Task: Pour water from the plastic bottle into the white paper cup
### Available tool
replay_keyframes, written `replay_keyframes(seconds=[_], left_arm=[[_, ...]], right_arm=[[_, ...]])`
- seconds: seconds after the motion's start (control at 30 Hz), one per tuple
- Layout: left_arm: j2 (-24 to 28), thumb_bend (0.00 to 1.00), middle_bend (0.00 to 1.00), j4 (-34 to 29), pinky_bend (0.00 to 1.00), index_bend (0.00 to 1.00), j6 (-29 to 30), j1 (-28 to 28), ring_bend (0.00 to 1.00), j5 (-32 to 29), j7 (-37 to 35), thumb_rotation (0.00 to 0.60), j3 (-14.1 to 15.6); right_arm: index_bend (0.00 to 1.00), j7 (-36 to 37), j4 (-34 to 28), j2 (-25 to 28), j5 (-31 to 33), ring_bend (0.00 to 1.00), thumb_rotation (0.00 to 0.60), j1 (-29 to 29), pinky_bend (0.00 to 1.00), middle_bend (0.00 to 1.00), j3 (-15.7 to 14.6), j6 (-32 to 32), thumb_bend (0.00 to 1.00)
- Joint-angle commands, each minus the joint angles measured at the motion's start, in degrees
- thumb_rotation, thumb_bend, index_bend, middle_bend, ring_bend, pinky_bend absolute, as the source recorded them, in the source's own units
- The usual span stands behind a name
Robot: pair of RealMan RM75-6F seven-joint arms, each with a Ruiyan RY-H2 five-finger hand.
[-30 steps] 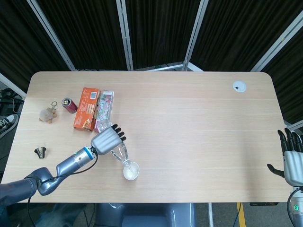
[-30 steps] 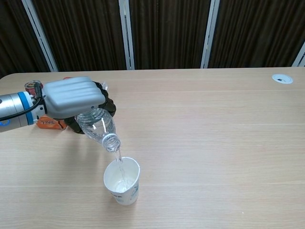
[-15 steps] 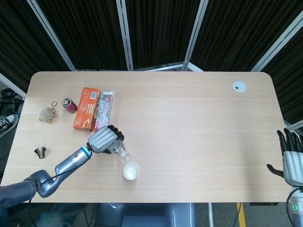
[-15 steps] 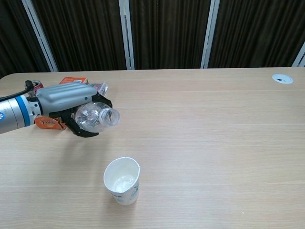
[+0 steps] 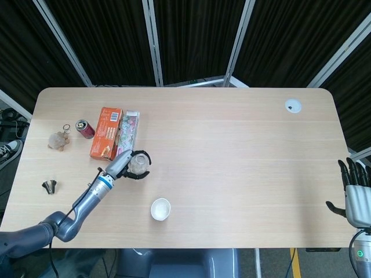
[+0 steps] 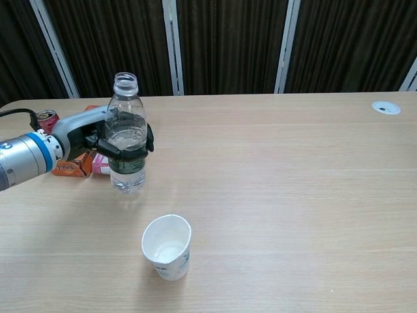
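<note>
Plastic bottle [image 6: 126, 140], upright and uncapped in the grasping left hand [image 6: 98, 138], stands behind the white paper cup [image 6: 167, 248] already holding some water, so pouring appears done.

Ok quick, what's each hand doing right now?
Left hand: holding the plastic bottle upright, its cap off.
Right hand: open, holding nothing, at the table's right edge.

Clear glossy plastic bottle [image 6: 127, 137], matt wood table [image 6: 293, 169]
</note>
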Motion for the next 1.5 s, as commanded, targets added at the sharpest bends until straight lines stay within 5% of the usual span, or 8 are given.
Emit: replay_keyframes(seconds=[0.03, 0.83, 1.03, 1.3, 1.5], left_arm=[[-2.97, 0.42, 0.46, 3.53, 0.39, 0.5, 0.21, 0.98, 0.37, -0.43, -4.88, 0.6, -1.16], [-7.8, 0.35, 0.44, 8.66, 0.39, 0.47, 2.26, 1.52, 0.37, 3.64, -10.5, 0.6, 0.74], [-8.15, 0.24, 0.35, 9.18, 0.33, 0.39, 2.76, 1.87, 0.29, 4.02, -10.67, 0.6, 1.12], [-6.71, 0.24, 0.24, 8.06, 0.22, 0.24, 3.52, 2.21, 0.21, 5.34, -10.2, 0.6, 2.32], [-3.74, 0.23, 0.13, 4.64, 0.07, 0.11, 4.9, 3.08, 0.03, 6.31, -9.04, 0.6, 3.43]], right_arm=[[0.0, 0.0, 0.05, -0.03, 0.04, 0.0, 0.6, 0.03, 0.0, 0.0, 0.02, -0.04, 0.0], [0.0, -0.21, -0.03, -0.11, 0.18, 0.0, 0.6, 0.01, 0.0, 0.0, -0.1, -0.1, 0.0], [0.0, -0.26, 0.03, -0.14, 0.15, 0.0, 0.6, 0.04, 0.0, 0.0, -0.12, -0.13, 0.0], [0.0, -0.4, -0.17, -0.1, 0.09, 0.0, 0.6, -0.03, 0.0, 0.0, -0.2, -0.01, 0.0], [0.0, -0.47, -0.5, 0.04, -0.2, 0.0, 0.6, -0.12, 0.0, 0.0, -0.35, 0.15, 0.0]])
